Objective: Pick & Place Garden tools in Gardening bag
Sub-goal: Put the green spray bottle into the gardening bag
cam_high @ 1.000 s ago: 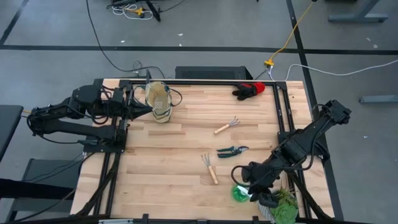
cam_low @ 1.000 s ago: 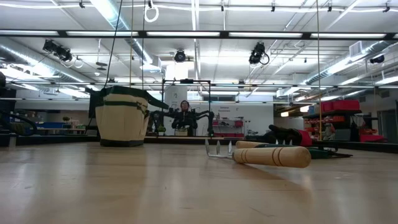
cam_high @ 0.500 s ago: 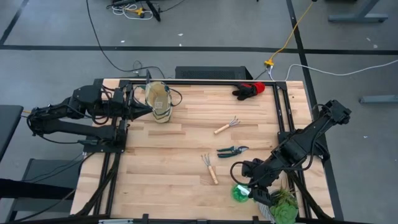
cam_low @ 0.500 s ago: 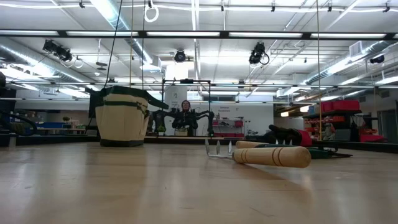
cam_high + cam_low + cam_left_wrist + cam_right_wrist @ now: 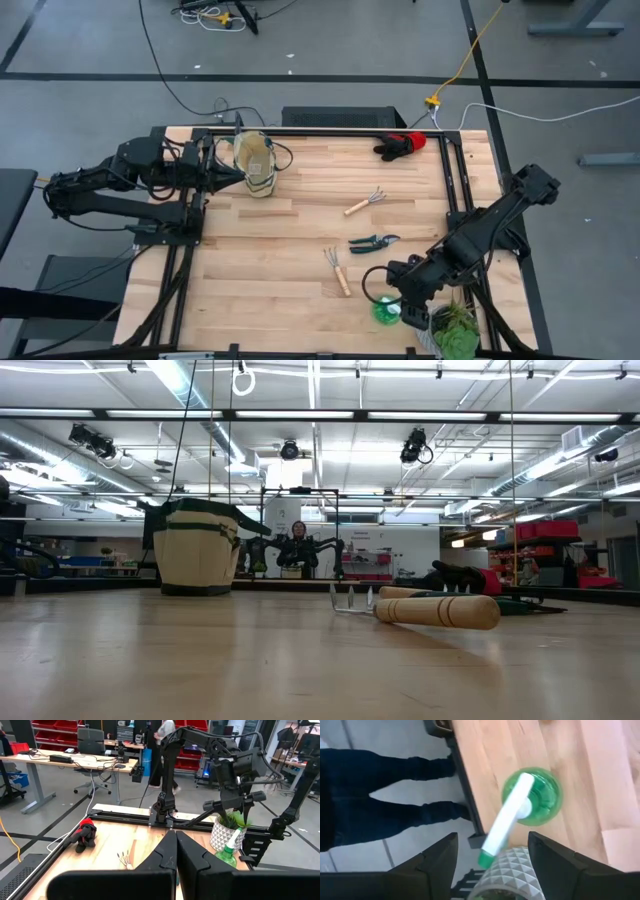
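The task looks barely begun: the right gripper (image 5: 490,862) hangs partly open and empty over the green spray bottle (image 5: 530,797) near the table's front edge; the left gripper (image 5: 238,172), closed, seemingly steadies the gardening bag (image 5: 256,163), rakes and shears untouched

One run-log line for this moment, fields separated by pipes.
right tool: open above green spray bottle | left tool: shut, at gardening bag | rakes, shears, gloves: on table

2 black jointed arms (image 5: 480,235) with dark cables.
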Available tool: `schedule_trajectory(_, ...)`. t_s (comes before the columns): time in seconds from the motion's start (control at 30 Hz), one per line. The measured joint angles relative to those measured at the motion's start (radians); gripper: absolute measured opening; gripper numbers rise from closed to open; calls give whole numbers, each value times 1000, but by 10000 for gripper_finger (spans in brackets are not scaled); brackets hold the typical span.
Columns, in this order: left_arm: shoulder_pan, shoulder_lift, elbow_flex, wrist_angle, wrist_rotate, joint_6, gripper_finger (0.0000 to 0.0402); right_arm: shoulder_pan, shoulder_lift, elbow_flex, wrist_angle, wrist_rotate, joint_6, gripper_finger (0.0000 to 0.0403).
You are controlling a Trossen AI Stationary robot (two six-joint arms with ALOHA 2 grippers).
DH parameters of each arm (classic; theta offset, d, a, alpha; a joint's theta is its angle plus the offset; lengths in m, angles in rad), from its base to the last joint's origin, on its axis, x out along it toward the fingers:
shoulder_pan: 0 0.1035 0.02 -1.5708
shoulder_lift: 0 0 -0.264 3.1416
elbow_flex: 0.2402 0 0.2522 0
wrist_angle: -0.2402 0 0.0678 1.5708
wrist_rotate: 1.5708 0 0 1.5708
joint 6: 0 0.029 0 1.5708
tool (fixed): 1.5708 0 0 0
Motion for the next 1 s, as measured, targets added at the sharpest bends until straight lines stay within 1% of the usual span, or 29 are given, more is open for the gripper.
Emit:
schedule_trajectory(0.3,0,0,0,-2,0,0,3,0,27,0,-28,-1,52,244)
schedule_trajectory(0.47,0,0,0,-2,0,0,3,2,33,0,-33,-24,75,244)
schedule_trajectory(1.0,0,0,0,-10,0,0,3,11,118,0,-38,-37,39,244)
